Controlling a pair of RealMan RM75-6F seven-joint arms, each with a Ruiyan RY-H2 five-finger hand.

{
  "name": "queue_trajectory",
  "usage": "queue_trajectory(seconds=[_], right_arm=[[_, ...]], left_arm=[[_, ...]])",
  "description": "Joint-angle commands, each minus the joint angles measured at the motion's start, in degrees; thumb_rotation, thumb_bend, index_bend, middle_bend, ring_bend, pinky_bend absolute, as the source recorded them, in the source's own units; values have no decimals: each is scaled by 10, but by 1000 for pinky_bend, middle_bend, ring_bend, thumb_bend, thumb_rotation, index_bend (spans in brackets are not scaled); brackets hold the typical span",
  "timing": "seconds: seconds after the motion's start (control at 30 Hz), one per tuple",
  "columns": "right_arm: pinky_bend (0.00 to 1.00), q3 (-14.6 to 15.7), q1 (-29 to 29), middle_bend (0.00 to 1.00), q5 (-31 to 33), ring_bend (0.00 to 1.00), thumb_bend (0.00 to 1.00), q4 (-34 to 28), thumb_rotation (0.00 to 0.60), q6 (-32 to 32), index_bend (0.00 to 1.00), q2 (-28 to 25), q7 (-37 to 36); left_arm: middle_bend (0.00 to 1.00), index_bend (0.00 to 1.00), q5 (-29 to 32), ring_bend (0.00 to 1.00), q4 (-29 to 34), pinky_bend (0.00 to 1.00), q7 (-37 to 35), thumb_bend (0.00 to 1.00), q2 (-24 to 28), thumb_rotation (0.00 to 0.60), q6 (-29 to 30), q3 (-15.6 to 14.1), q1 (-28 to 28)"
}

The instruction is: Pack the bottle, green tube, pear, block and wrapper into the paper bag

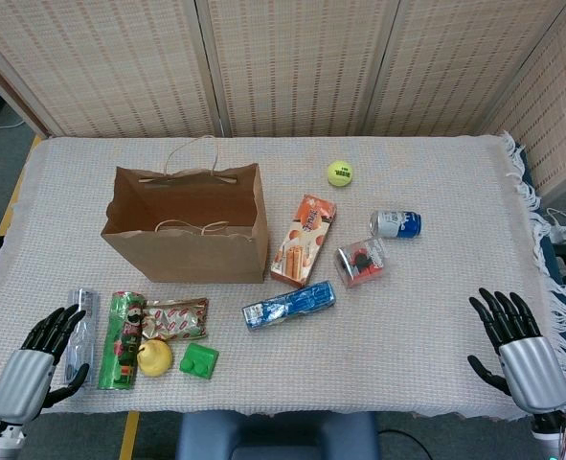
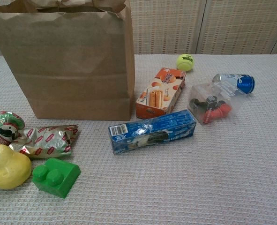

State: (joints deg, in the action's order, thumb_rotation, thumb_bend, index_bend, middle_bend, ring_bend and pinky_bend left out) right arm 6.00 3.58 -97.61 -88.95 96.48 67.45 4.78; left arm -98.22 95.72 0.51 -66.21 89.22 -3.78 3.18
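The open brown paper bag (image 1: 187,225) (image 2: 68,61) stands upright at the table's left middle. In front of it lie a clear bottle (image 1: 80,331), a green tube (image 1: 122,340) (image 2: 2,129), a red-and-green wrapper (image 1: 175,319) (image 2: 47,140), a yellow pear (image 1: 154,356) (image 2: 7,167) and a green block (image 1: 198,360) (image 2: 56,176). My left hand (image 1: 35,364) hovers at the near left edge, fingers spread, just left of the bottle. Fingers apart and holding nothing, my right hand (image 1: 517,350) is at the near right edge. Neither hand shows in the chest view.
Right of the bag lie an orange snack box (image 1: 304,240) (image 2: 160,92), a blue packet (image 1: 288,305) (image 2: 152,131), a clear pack with red contents (image 1: 360,262) (image 2: 212,105), a blue can (image 1: 396,224) (image 2: 234,82) and a tennis ball (image 1: 339,173) (image 2: 185,62).
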Motion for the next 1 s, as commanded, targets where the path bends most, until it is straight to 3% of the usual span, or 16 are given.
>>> queue_trajectory(seconds=[0.03, 0.47, 0.63, 0.8, 1.0], right_arm=[[35, -2, -1, 0, 4, 0, 129, -3, 600, -9, 0, -3, -6], [35, -6, -8, 0, -1, 0, 129, -13, 600, -30, 0, -15, -16], [35, -7, -9, 0, -5, 0, 129, -18, 600, -36, 0, -19, -23], [35, -5, -8, 0, -10, 0, 129, -22, 600, -48, 0, -22, -25], [35, -5, -9, 0, -17, 0, 129, -26, 600, -51, 0, -24, -27]], left_arm=[[0, 0, 1, 0, 0, 115, 2, 376, 1, 600, -2, 0, 1], [0, 0, -4, 0, 2, 115, 13, 379, 8, 600, -25, -8, 9], [0, 0, -26, 0, -24, 115, 17, 378, 12, 600, -40, -9, 27], [0, 0, -83, 0, -91, 116, 3, 382, 37, 600, -59, -3, 78], [0, 0, -165, 0, -233, 116, 15, 389, 34, 600, -57, 13, 152]])
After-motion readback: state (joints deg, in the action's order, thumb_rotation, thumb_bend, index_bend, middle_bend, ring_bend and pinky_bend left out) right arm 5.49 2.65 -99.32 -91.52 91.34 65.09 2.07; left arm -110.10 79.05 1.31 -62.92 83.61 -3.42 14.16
